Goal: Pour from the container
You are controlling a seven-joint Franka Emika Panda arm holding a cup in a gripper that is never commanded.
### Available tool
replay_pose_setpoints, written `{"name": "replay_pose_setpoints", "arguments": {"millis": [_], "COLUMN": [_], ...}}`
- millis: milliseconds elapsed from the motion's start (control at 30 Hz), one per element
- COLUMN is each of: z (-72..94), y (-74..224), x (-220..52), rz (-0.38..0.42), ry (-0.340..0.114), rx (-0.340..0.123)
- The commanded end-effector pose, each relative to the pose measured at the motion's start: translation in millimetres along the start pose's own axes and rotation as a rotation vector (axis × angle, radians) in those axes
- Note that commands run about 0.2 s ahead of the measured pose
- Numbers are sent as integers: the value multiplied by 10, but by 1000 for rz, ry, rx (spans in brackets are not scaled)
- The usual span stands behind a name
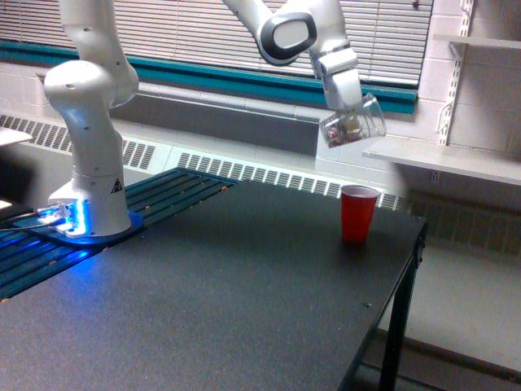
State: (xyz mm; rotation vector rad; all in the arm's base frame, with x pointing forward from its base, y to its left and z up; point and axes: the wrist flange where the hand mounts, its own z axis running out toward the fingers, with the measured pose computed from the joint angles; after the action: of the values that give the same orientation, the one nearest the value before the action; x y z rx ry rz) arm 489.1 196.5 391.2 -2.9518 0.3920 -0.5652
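Note:
The container (355,124), a small clear plastic cup with brownish pieces showing through its wall, hangs tilted in the air, held by my gripper (348,110), which is shut on it. It sits well above and slightly to the exterior view's left of an opaque red cup (358,212). That red cup stands upright and open near the far right corner of the black table (220,293). The gripper's fingers are hard to make out against the clear cup.
The arm's white base (89,163) stands on a blue-lit mount at the exterior view's left. A white shelf (448,159) juts from the wall just right of the held cup. The table's right edge (411,269) lies close beside the red cup.

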Motion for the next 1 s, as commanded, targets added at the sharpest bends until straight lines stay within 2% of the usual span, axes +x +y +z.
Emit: {"name": "replay_pose_setpoints", "arguments": {"millis": [33, 233, 1000], "z": [108, 227, 453], "y": [-107, -168, -234], "x": [-123, -234, -481], "rz": [-24, -32, -29], "ry": [-35, -88, -224], "rx": [27, 36, 21]}}
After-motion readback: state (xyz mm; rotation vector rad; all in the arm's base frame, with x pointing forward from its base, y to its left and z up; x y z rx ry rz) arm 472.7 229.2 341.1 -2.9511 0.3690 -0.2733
